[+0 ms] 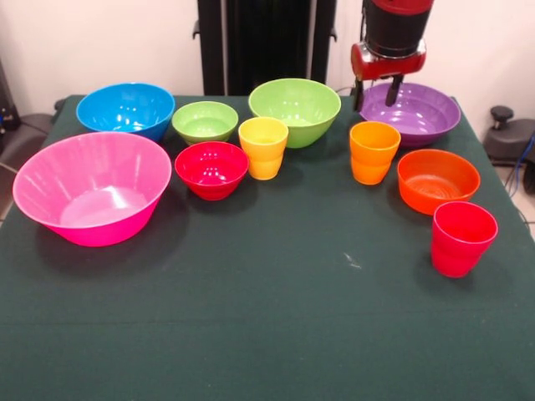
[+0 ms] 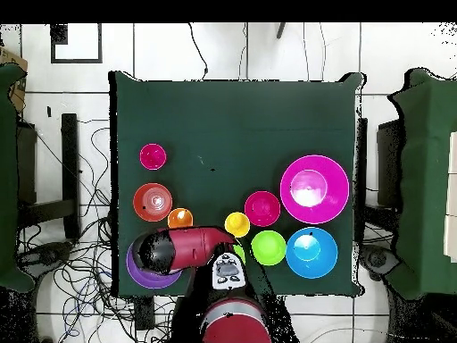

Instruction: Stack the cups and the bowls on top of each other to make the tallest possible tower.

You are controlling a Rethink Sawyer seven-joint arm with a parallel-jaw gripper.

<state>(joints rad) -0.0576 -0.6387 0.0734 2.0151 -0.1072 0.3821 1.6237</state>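
All cups and bowls stand apart on the green cloth; none rests on another. On the left are the big pink bowl (image 1: 92, 188), blue bowl (image 1: 125, 109), small green bowl (image 1: 205, 121) and small red bowl (image 1: 211, 169). In the middle are the yellow cup (image 1: 263, 146) and the large lime bowl (image 1: 294, 109). On the right are the orange cup (image 1: 374, 152), small orange bowl (image 1: 438, 180), red cup (image 1: 463, 238) and purple bowl (image 1: 426, 117). My gripper (image 1: 376, 92) hangs open and empty over the purple bowl's left rim. In the overhead view the arm (image 2: 178, 250) covers most of the purple bowl (image 2: 136, 275).
The black pedestal column (image 1: 267, 42) stands behind the lime bowl. The green table (image 1: 267, 326) has bare cloth across its near half. Cables lie on the floor around the table (image 2: 80, 268).
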